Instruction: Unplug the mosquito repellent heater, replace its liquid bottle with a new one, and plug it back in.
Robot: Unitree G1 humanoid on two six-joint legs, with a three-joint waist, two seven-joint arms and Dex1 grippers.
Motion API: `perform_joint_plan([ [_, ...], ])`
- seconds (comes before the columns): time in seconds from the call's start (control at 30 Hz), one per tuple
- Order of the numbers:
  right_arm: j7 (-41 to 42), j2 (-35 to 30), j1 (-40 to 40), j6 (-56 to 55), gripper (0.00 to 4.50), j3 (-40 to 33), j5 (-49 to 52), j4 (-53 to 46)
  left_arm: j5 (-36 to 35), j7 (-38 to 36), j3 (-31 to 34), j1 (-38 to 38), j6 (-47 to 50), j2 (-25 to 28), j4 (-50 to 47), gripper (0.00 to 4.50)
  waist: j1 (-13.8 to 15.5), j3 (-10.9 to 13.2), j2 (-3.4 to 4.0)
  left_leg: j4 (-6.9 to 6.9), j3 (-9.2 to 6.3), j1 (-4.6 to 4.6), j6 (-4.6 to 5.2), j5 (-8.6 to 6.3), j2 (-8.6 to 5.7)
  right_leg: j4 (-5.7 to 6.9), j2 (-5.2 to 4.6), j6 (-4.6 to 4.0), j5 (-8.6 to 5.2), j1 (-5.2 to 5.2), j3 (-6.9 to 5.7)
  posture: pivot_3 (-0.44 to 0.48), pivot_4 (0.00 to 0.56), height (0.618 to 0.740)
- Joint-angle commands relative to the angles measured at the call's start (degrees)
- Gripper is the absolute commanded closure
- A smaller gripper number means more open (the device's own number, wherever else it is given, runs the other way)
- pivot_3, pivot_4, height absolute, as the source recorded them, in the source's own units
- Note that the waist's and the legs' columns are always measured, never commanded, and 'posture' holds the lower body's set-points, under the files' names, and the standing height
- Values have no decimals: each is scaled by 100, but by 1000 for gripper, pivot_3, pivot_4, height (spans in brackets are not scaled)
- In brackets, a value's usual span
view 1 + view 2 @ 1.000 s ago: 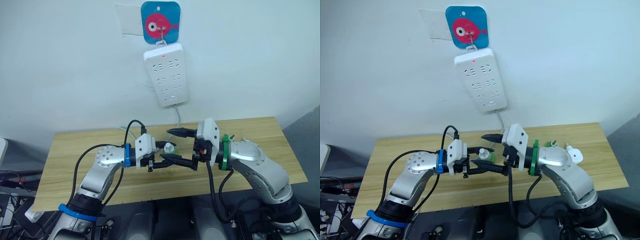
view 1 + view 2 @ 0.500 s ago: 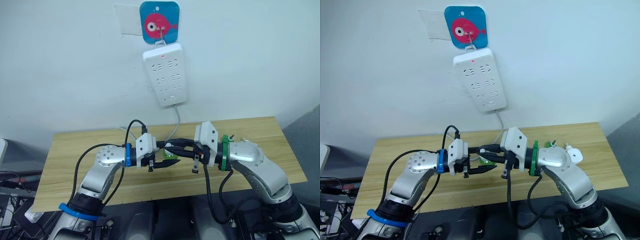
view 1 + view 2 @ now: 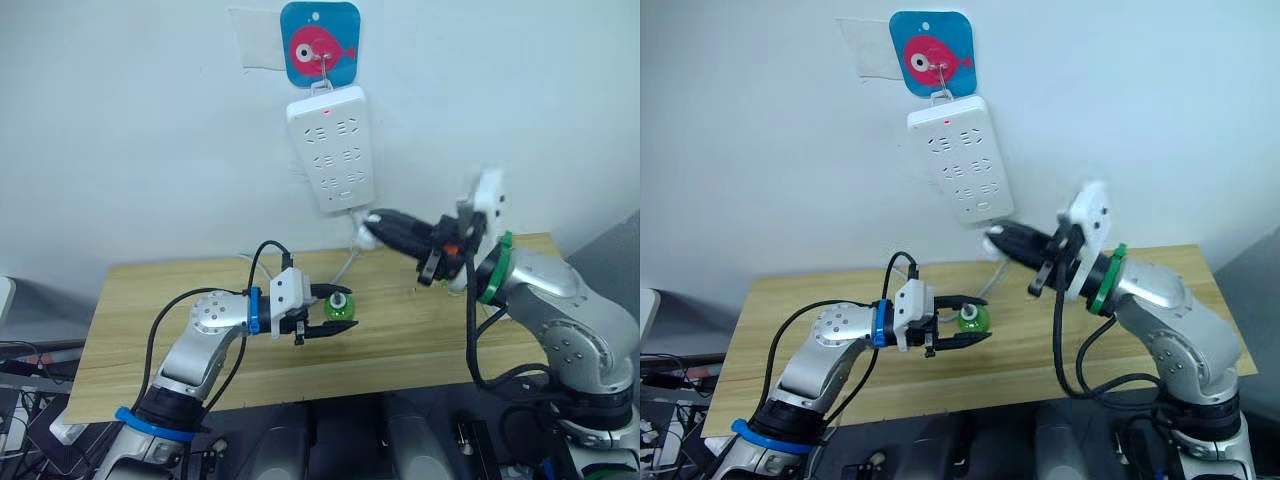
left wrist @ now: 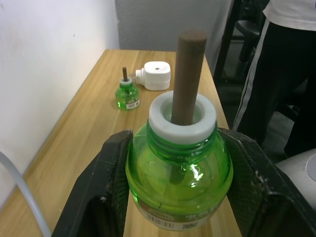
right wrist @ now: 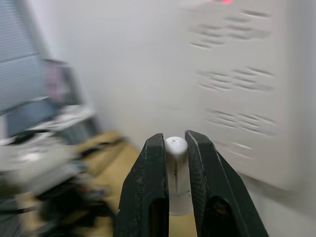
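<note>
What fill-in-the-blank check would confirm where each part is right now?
1. The left gripper has its jaws shut on a ____ bottle with a bare brown wick.
2. The right gripper, raised near the power strip, holds a small ____ cap.
3. The heater lies on the wooden ____, beside a second bottle.

Missing words: green; white; table

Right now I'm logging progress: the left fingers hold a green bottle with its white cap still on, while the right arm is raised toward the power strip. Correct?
Not quite. The left wrist view shows the green bottle uncapped, its brown wick bare. The white cap is pinched by the right gripper, raised toward the power strip.
</note>
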Motion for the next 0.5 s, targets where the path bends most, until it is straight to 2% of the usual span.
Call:
perform_joint_plan([
  [0.03,-387,9,601,-562,4299,94,-812,182,-103,50,32,63,-45,-15,-215,2273,-14,15,4,0,3,-2,0,0,-1,0,0,0,0,-1,-1,-126,322,740],
  [0.23,-824,603,1361,-1925,4299,513,-1969,1442,-152,32,36,173,89,57,-407,2273,-116,19,11,-2,21,10,0,0,5,9,7,1,0,-3,1,-123,327,740],
  [0.5,-923,1198,1026,-3699,4299,631,-2755,3870,-253,32,111,298,268,263,-664,2273,-172,44,21,-3,23,10,1,-1,4,8,11,1,-1,-3,3,-86,344,740],
])
